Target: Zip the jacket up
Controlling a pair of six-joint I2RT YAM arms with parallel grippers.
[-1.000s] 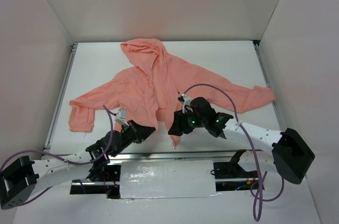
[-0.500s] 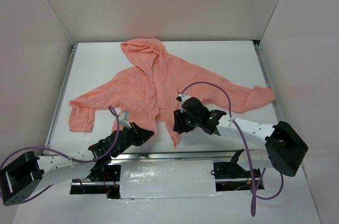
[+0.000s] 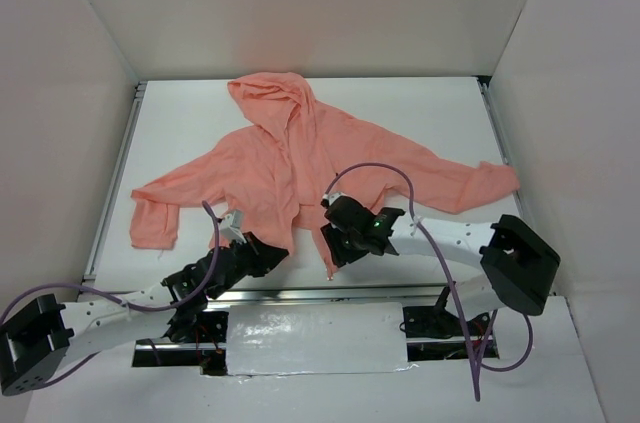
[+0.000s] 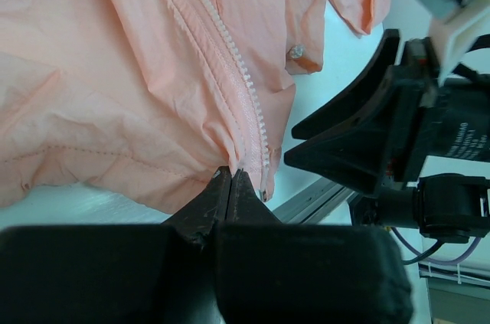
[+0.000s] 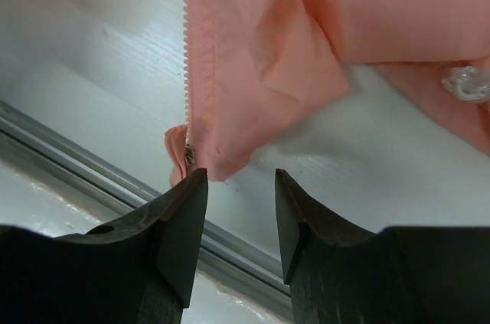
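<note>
The salmon-pink jacket [image 3: 270, 163] lies flat and open on the white table, hood at the far side. My left gripper [image 3: 272, 249] is shut on the bottom hem of the jacket's left front panel [image 4: 115, 71], pinching fabric right beside the zipper teeth [image 4: 230, 56]. My right gripper [image 3: 330, 246] is open at the bottom corner of the right front panel [image 5: 253, 33]. Its jaws stand apart just below that corner, empty. The zipper's bottom end [image 5: 188, 155] sits just above the left fingertip [image 5: 191, 186]. The right gripper's fingers [image 4: 360, 148] show close by in the left wrist view.
A metal rail [image 3: 300, 293] runs along the table's near edge, just behind both grippers, and shows in the right wrist view [image 5: 76, 148]. A clear cord stopper [image 5: 465, 83] lies on the fabric. White walls enclose the table on three sides.
My right gripper has moved toward the near edge, down to the bottom corner of the right front panel. My left gripper has stayed at the hem, shifting only slightly.
</note>
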